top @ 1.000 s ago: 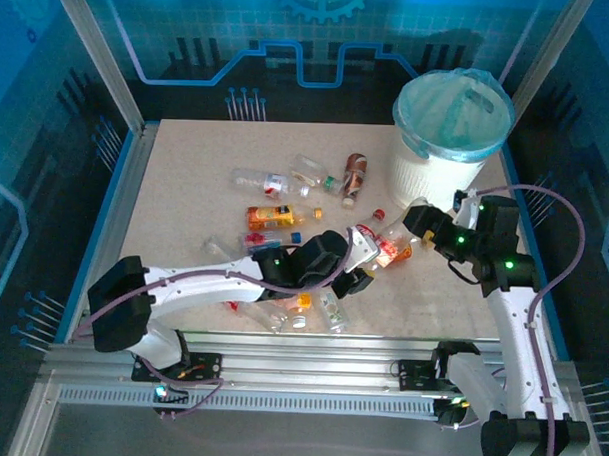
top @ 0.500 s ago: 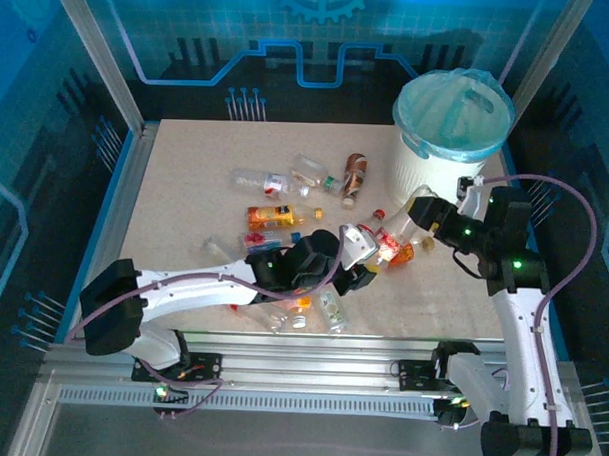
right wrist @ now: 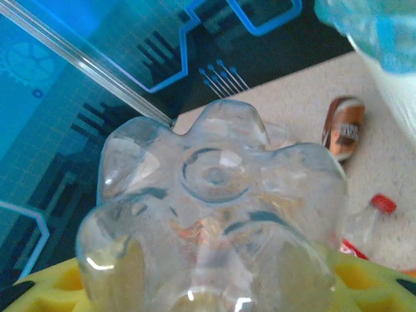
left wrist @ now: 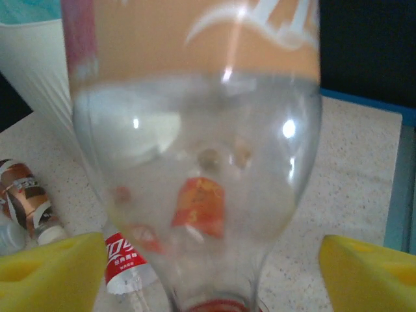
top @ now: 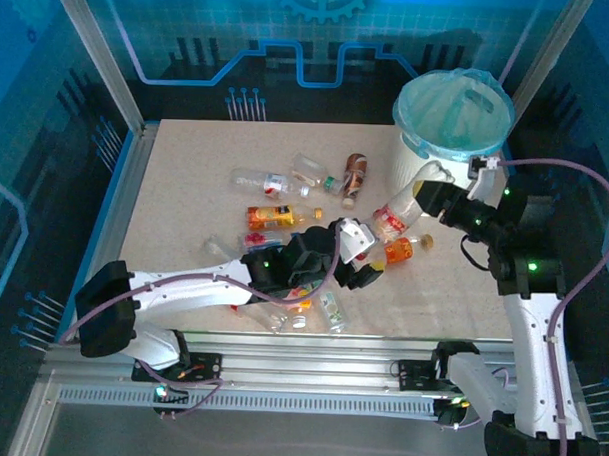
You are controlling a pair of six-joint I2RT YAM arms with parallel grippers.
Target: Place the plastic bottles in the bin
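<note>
L: my left gripper (top: 362, 256) stands open, yellow pads (left wrist: 39, 273) apart from the neck | R: my right gripper (top: 427, 198) clamps the clear bottle (top: 395, 219) by its base, tilted, just beside the bin (top: 419, 170) | other bottles (top: 276, 184) lie on the table (top: 186, 184)

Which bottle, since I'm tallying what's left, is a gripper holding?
The bottle beside the bin, gripped at its base by the right gripper; the others lie on the table.
</note>
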